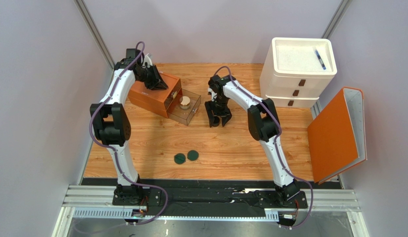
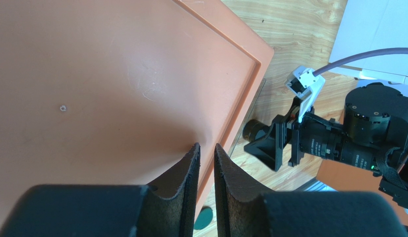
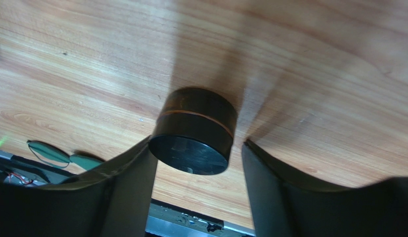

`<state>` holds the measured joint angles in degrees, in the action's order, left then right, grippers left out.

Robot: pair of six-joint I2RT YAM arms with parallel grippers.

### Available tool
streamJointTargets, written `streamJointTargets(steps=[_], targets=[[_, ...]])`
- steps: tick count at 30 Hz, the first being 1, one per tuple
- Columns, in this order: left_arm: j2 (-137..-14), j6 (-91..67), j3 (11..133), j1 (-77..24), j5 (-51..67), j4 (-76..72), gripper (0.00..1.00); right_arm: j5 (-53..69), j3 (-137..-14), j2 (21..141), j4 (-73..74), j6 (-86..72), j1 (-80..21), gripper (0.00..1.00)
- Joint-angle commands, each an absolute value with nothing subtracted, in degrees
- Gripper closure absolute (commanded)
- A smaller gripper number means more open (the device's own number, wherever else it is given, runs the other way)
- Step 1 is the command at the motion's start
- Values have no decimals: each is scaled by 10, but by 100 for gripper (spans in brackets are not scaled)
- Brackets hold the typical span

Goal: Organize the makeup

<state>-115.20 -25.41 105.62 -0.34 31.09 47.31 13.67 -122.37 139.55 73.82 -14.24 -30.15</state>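
right wrist view: picking the black round cap off the table seems in hand, the right gripper wide astride it, needing to close and lift; left gripper narrow at the orange box, grip unclear.

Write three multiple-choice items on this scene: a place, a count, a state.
1. Where is the round tan jar? A) in the open drawer of the orange box B) on the white unit C) on the orange binder
2. How many dark-green discs lie on the table? A) one B) two C) four
3. How do the right fingers stand at the black cap? A) shut on it B) open around it C) far away
Answers: A, it sits in that drawer; B, two lie side by side; B, a gap shows beside the cap.
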Motion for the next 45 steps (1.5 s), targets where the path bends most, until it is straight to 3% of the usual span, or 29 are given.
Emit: streamJointTargets(steps=[1,3,7,11,28,45], targets=[[-1173,-239,1039,-4,278,509,76,127,-1245,1412,723,-150,-294,42],[-1173,-239,1039,-4,278,509,76,131,-1254,1422,724,-151,-294,43],[-1172,-237,1039,-4,274,512,76,138,-1268,1430,729,-149,-293,65],[-1172,-237,1035,-4,273,511,76,131,-1264,1414,729,-144,-291,76],[-1176,-243,1036,-4,284,500,76,150,-1294,1277,643,-171,-301,86],[-1166,-247,1013,-4,290,483,76,250,-1428,1360,588,-258,-357,90]])
